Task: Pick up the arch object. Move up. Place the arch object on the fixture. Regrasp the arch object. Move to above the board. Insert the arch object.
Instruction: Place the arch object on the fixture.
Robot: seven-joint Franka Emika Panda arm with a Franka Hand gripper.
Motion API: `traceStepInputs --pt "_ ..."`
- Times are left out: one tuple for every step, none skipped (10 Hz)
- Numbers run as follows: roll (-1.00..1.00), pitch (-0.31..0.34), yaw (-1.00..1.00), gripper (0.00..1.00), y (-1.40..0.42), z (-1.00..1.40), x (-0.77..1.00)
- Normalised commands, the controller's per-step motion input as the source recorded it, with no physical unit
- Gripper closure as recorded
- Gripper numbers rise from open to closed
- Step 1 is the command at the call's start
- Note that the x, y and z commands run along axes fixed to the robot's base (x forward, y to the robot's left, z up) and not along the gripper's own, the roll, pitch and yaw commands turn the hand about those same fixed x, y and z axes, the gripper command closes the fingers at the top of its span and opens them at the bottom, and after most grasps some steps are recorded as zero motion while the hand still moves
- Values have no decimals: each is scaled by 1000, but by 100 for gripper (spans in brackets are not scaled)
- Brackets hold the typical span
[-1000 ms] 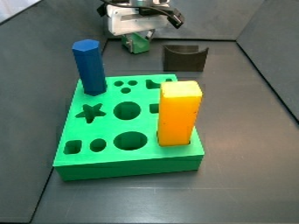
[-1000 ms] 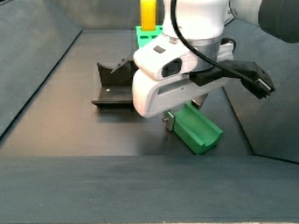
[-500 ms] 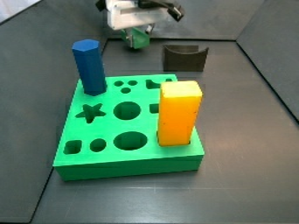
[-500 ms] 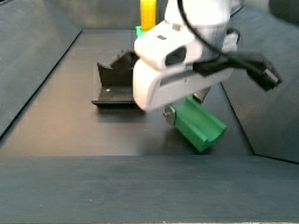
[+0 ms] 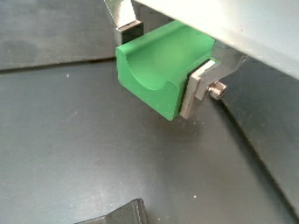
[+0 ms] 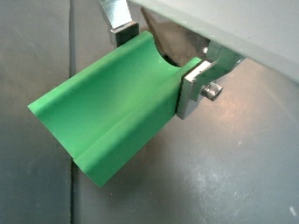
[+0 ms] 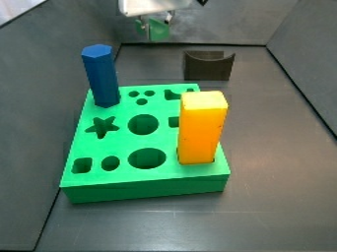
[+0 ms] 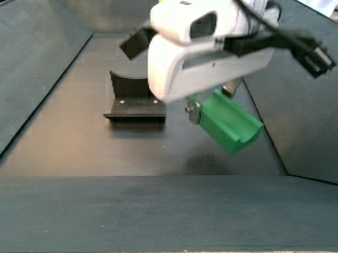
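Observation:
My gripper [image 5: 163,59] is shut on the green arch object [image 5: 159,70], a block with a curved notch along one side. Both wrist views show the silver fingers [image 6: 193,87] clamping its sides. In a side view the gripper [image 8: 211,104] holds the arch object [image 8: 227,124] well above the floor, to the right of the fixture [image 8: 132,97]. In a side view the gripper [image 7: 156,22] sits at the top edge, left of the dark fixture [image 7: 208,66] and behind the bright green board [image 7: 132,157].
A blue hexagonal prism [image 7: 99,74] and an orange-yellow block [image 7: 202,125] stand in the board. Dark sloping walls [image 8: 46,79] enclose the floor on both sides.
The gripper has risen with the arch object held in it, from near the floor to well above it. The board, pegs and fixture have not moved.

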Motion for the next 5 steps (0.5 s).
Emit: traceStepInputs --pt "25 29 -5 100 -1 1000 -11" --pt "41 39 -9 100 -1 1000 -14" --pt "56 48 -11 100 -1 1000 -18" --pt "69 57 -8 100 0 1000 -21" --pt "79 65 -3 100 -2 1000 -24"
